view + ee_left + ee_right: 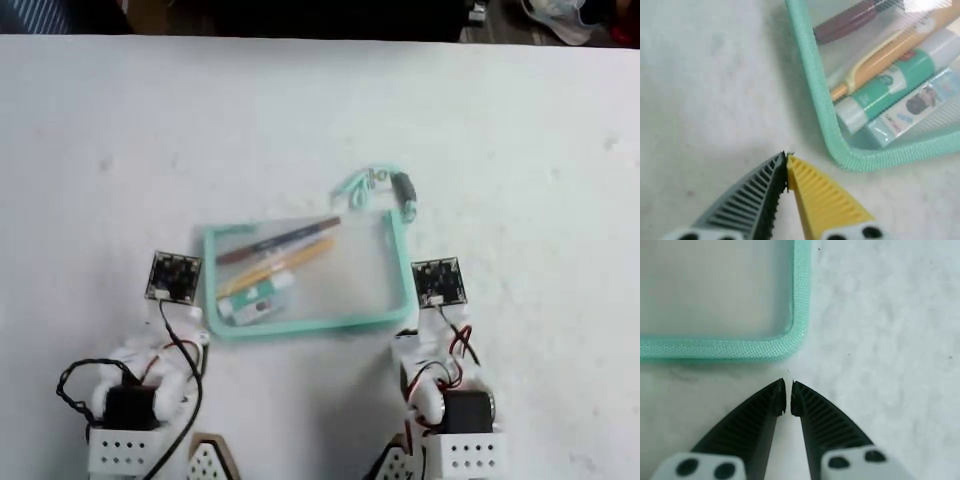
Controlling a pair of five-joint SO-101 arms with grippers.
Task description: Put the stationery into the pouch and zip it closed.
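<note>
Two closed, empty grippers: left gripper (786,161) and right gripper (788,391) sit at lower corners of centre-frame clear teal-edged zip pouch (300,326) holding pens (280,242).

Bright even light, pale table (320,120), faint shadow beside pouch (812,95), glare on its clear face

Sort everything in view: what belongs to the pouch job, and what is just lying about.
Job: pouch; inside it a dark red pen, orange pen, glue stick and flat printed block; mint cord at its corner.

Lying about: striped cloth and white object, both beyond the table.
</note>
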